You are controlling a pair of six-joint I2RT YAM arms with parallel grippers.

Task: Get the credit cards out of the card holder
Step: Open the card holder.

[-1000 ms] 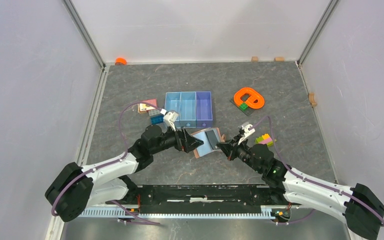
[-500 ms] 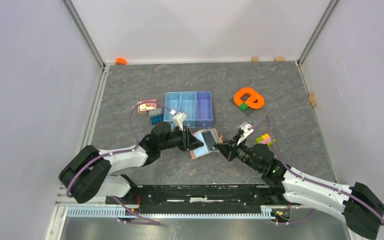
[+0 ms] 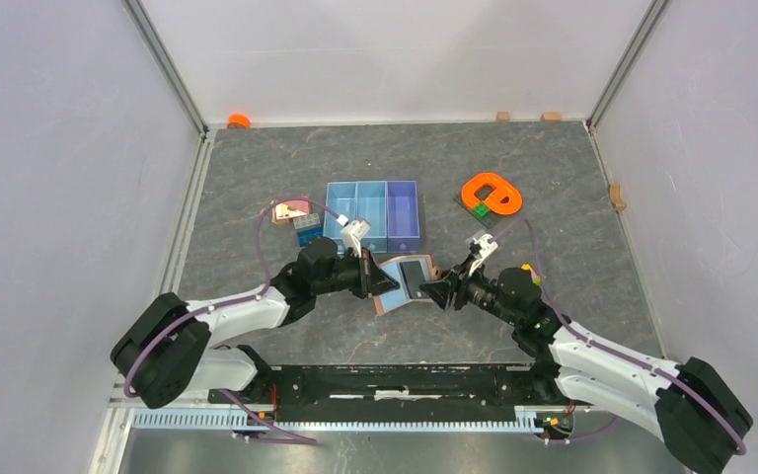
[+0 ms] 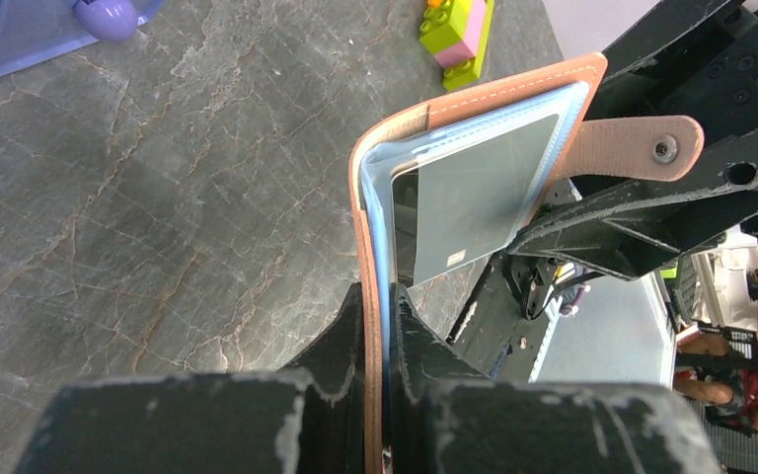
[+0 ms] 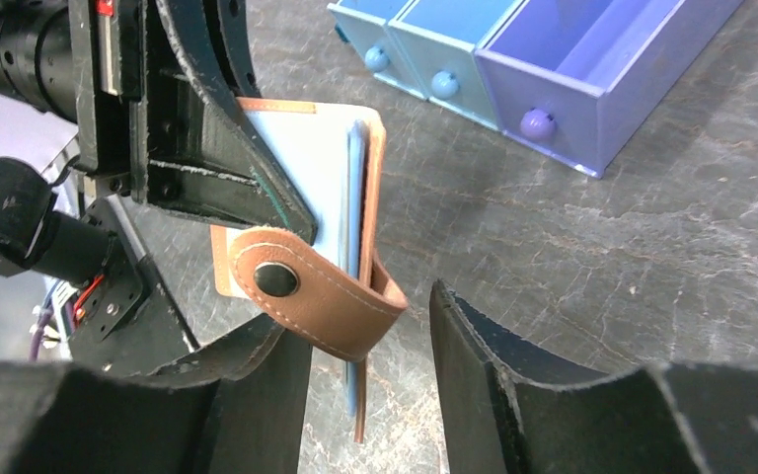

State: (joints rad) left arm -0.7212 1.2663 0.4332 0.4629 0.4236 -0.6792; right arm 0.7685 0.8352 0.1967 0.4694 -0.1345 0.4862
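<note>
The salmon-brown card holder [image 3: 410, 279] is held off the table, between the two arms. My left gripper [image 3: 380, 281] is shut on its left edge; in the left wrist view both fingertips [image 4: 360, 321] pinch the leather and the grey-blue pockets [image 4: 474, 109]. A dark credit card [image 4: 469, 202] shows inside a pocket. My right gripper [image 3: 444, 291] is open at the holder's right edge. In the right wrist view the closure tab [image 5: 316, 296] and the holder's edge [image 5: 360, 395] hang in the gap between the fingers of the right gripper [image 5: 370, 331], the tab against the left one.
A blue three-compartment tray [image 3: 373, 215] stands just behind the holder. A pink block [image 3: 291, 209] and a blue brick [image 3: 307, 233] lie to its left, and an orange ring piece [image 3: 492, 194] to its right. Coloured bricks [image 4: 459, 35] lie by the right arm.
My left gripper has moved in and shut on the card holder's left edge. My right gripper, which was shut on the right edge, has opened.
</note>
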